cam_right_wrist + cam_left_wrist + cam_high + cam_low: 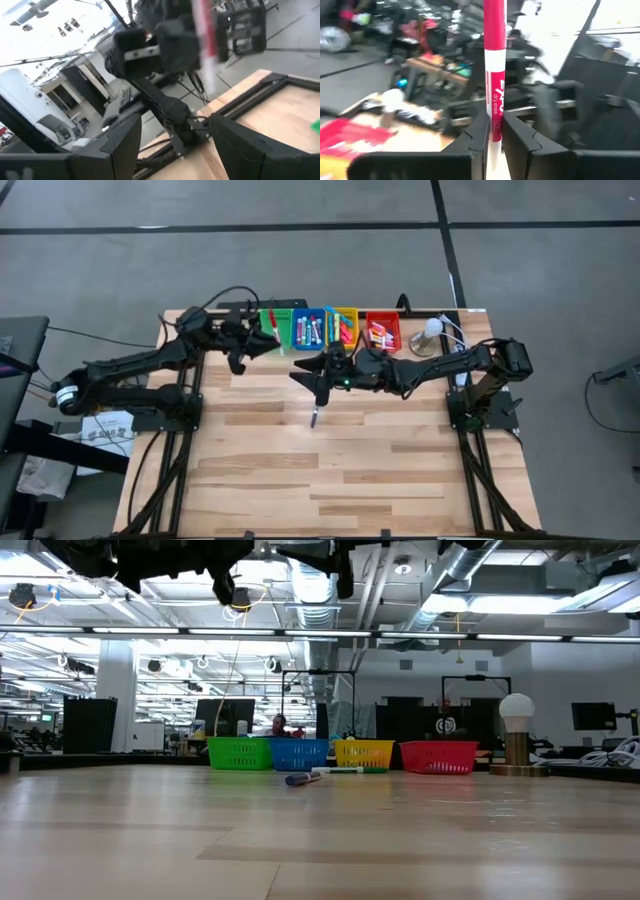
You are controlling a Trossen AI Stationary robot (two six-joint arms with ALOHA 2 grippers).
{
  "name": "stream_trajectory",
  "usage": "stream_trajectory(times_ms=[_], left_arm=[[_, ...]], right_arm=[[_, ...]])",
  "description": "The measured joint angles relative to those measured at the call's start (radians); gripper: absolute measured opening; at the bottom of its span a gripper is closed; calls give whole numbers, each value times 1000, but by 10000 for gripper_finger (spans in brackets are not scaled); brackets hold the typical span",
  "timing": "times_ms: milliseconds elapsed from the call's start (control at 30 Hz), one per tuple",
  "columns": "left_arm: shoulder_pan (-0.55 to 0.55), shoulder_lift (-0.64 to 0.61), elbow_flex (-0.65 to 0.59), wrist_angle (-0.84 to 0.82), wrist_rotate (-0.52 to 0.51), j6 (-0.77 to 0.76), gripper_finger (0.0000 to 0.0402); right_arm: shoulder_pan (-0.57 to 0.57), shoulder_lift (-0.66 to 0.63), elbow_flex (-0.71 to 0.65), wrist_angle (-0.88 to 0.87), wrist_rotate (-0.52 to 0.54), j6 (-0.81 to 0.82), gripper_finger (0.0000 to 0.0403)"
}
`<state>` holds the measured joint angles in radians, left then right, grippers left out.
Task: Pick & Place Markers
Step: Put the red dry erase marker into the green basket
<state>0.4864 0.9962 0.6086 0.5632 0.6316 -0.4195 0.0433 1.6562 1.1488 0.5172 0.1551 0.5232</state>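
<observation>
L end effector (494,142) clamps red marker (494,75) nr green bin (277,326) | R end effector (303,373) agape mid-table

My two arms are dark, jointed and cable-strung, each ending in a gripper: left gripper (275,343), right gripper (304,370), with flat black fingers (522,142).

Light falls evenly from ceiling strips overhead, bright and white. The wooden table (320,840) takes a soft sheen up close and carries only faint shadows under the arms. Both wrist views smear with motion blur, their backgrounds washed out by glare; only the gripper fingers stay fairly crisp.
</observation>
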Motion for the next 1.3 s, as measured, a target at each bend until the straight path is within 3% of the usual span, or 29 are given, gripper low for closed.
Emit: stream_trajectory(times_ms=[167, 300, 467, 833, 967, 1300], left_arm=[[98, -2, 0, -138, -64, 95, 44], [167, 2, 0, -269, -222, 214, 43], [240, 48, 0, -310, -383, 284, 47], [302, 313, 0, -312, -401, 222, 46], [302, 394, 0, -310, -457, 205, 55], [302, 452, 0, -309, -482, 188, 76]], right_arm=[[0, 0, 0, -77, 0, 41, 226], [1, 0, 0, -172, 1, 106, 226], [2, 0, 0, -293, 2, 162, 226], [4, 0, 0, -421, 58, 231, 226], [8, 0, 0, -420, 58, 231, 226], [8, 0, 0, -420, 58, 229, 226]])
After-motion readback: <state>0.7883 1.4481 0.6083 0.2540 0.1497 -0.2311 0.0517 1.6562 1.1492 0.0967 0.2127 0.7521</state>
